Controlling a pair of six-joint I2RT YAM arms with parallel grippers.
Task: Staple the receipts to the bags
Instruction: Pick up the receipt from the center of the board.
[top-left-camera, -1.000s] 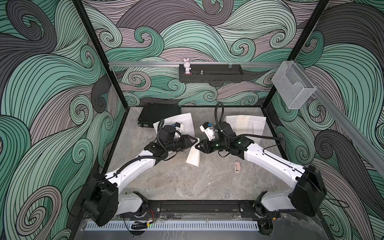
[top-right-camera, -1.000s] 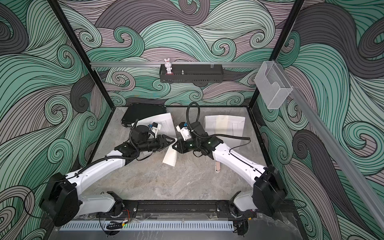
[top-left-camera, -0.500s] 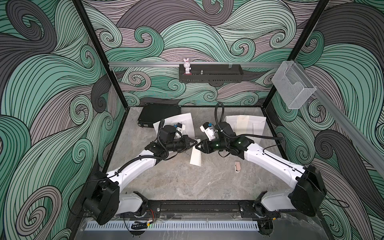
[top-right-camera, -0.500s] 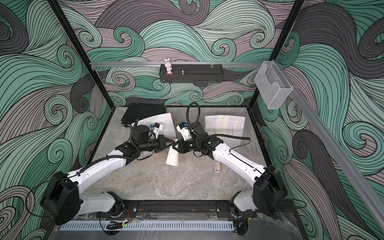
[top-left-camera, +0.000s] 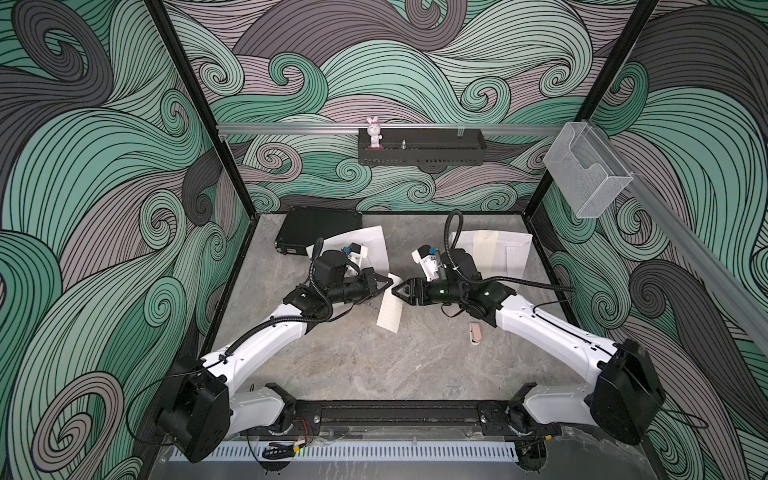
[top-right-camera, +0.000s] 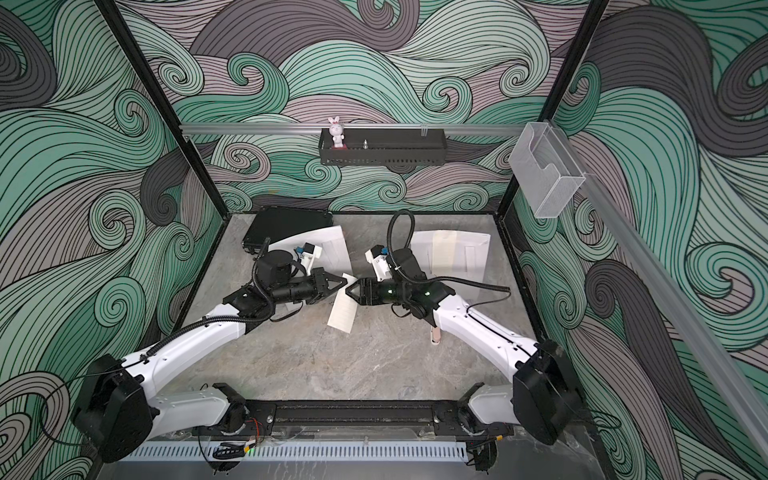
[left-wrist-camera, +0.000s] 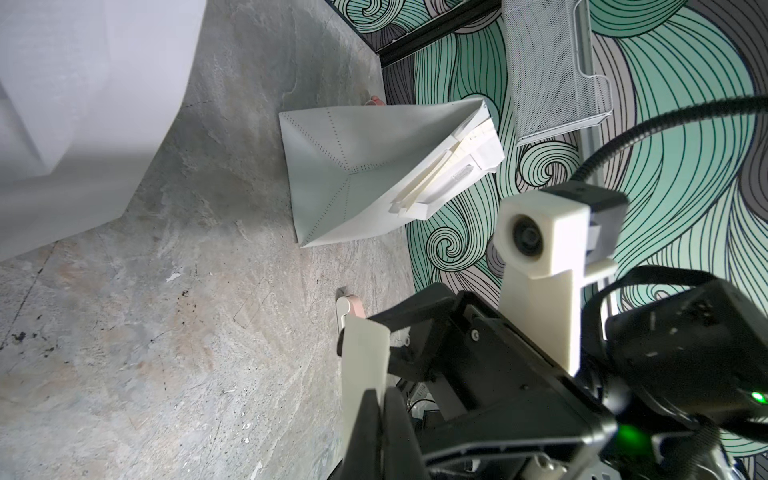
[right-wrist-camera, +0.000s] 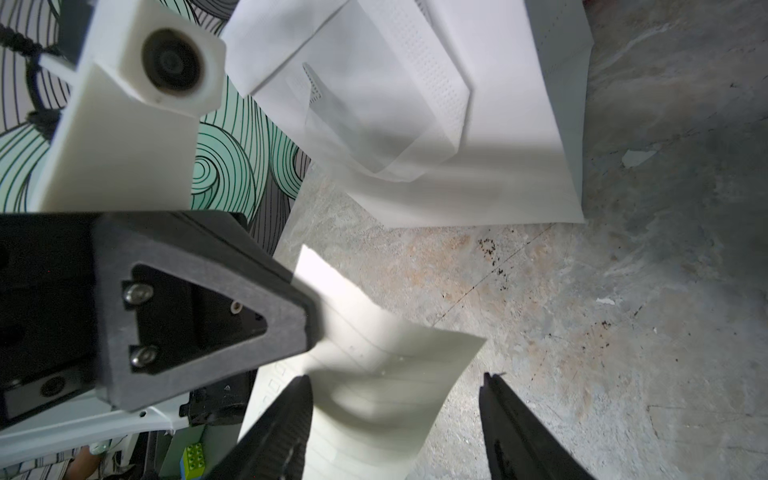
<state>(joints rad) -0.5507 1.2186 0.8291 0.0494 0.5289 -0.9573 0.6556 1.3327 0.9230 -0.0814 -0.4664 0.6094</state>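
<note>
A cream lined receipt (top-left-camera: 390, 311) hangs at mid-table between the two arms, with my left gripper (top-left-camera: 390, 283) shut on its top edge. The left wrist view shows that receipt (left-wrist-camera: 365, 361) edge-on, pinched in the closed jaws (left-wrist-camera: 381, 399). My right gripper (top-left-camera: 395, 291) faces it, open; in the right wrist view its fingers (right-wrist-camera: 299, 415) straddle the slip (right-wrist-camera: 374, 395) without gripping it. One white bag (top-left-camera: 374, 249) lies behind the left arm. The other bag (top-left-camera: 505, 253) lies behind the right arm, with a cream slip (top-left-camera: 484, 249) on its face.
A pink-and-white stapler (top-left-camera: 475, 332) lies on the table under the right forearm, also visible in the left wrist view (left-wrist-camera: 349, 307). A black hard case (top-left-camera: 316, 226) sits at the back left corner, partly under the left bag. Cage walls surround the table.
My left gripper has closed on the receipt's top edge. My right gripper has opened and let go of it. Both arms have stayed nearly where they were.
</note>
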